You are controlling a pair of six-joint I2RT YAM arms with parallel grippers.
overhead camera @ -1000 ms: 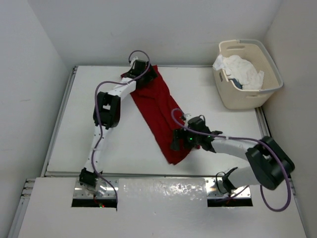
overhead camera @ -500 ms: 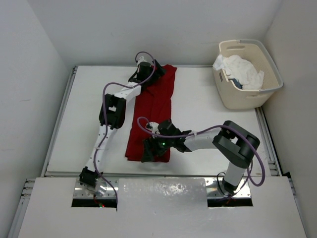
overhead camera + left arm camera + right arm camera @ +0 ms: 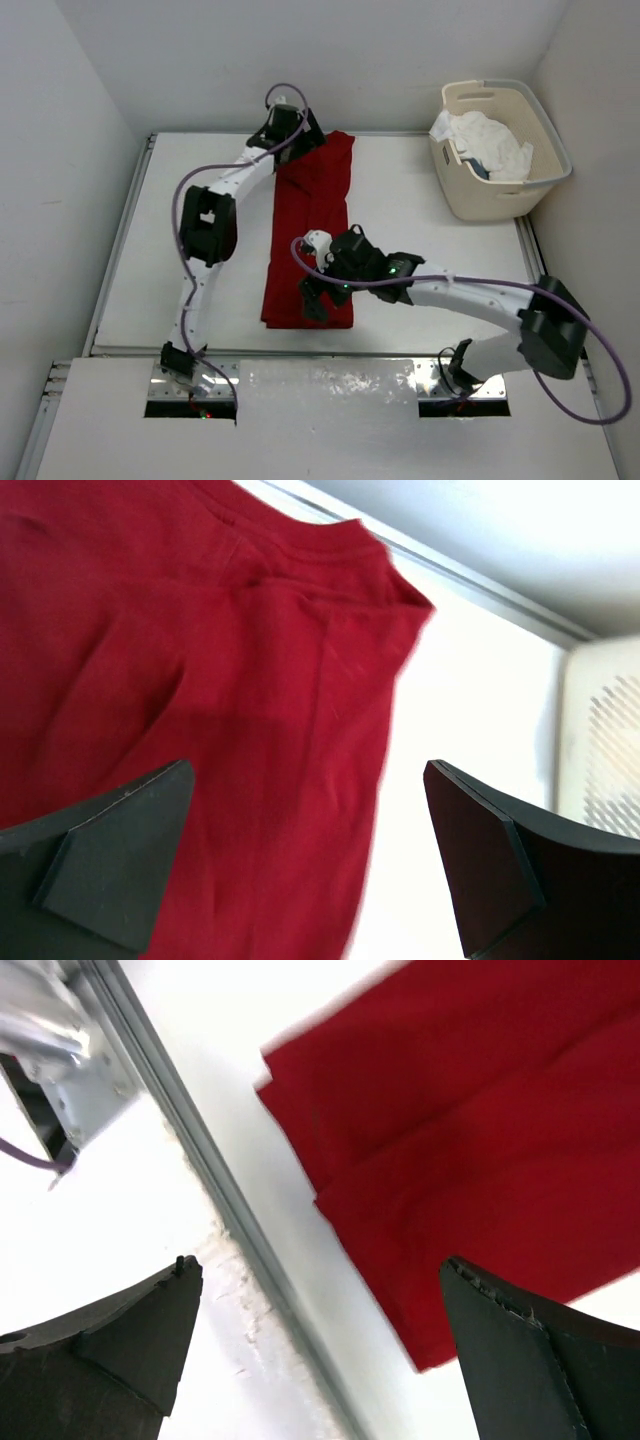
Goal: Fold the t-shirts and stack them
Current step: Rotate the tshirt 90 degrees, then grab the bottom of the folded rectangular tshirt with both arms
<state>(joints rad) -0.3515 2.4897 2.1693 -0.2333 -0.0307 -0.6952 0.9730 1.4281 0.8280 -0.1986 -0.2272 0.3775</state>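
The deep red t-shirt [image 3: 312, 230] lies folded into a long strip down the middle of the table. My left gripper [image 3: 300, 140] is open above its far end, near the collar [image 3: 320, 555]. My right gripper [image 3: 318, 298] is open above its near end, whose corner [image 3: 440, 1180] shows beside the table's front rail. Neither gripper holds anything. The white t-shirt [image 3: 490, 142] sits bunched in the basket, with a bit of dark teal-blue cloth [image 3: 478, 170] showing under it.
The cream laundry basket [image 3: 500, 195] stands at the back right corner. The table's metal front rail [image 3: 200, 1160] runs just below the shirt's near end. White walls enclose the table on three sides.
The red shirt swung from a diagonal into a straight strip. Both grippers have stayed open; the right one drew back slightly and the left one shifted at the far end.
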